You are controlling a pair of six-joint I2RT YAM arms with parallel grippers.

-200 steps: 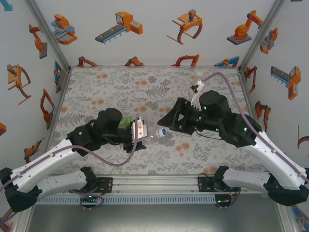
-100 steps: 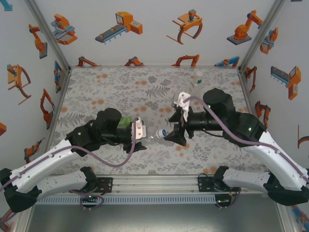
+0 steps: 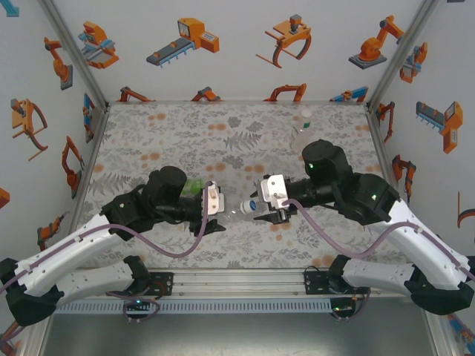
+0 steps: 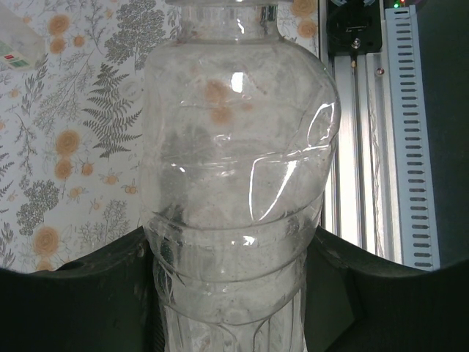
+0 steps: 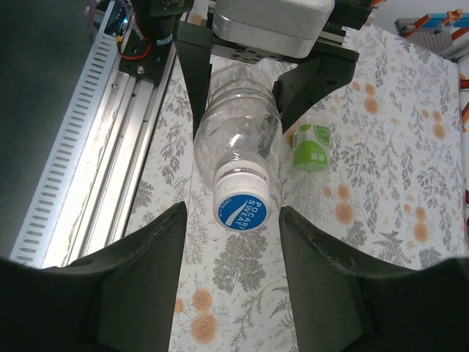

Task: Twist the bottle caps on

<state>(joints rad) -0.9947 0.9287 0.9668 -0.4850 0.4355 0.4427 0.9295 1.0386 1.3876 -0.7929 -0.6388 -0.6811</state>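
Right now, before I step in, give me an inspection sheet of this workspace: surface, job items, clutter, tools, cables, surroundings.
Surface: floral-patterned table, no spills seen.
Job's things: clear bottle held horizontally, blue-and-white cap on its mouth; green bottle on the table beside it; second clear bottle at the far right.
Clutter: nothing seen.
Grippers: left tool shut on the clear bottle; right tool open, fingers either side of the cap, not touching it.
Cables: purple cables looped along both arms, off the bottles.
Surroundings: white walls with orange robot pictures; metal rail at the near edge.
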